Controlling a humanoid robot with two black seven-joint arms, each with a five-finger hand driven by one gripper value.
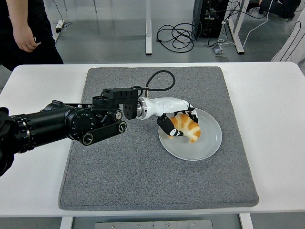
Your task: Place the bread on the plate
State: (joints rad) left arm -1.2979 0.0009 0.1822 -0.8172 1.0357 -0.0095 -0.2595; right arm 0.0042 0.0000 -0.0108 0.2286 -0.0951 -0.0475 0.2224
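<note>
A grey mat (143, 181) covers the desk (276, 119) under the plate (207, 143). On the plate's left part, the left hand (177, 123) grips the bread (187, 127).
</note>
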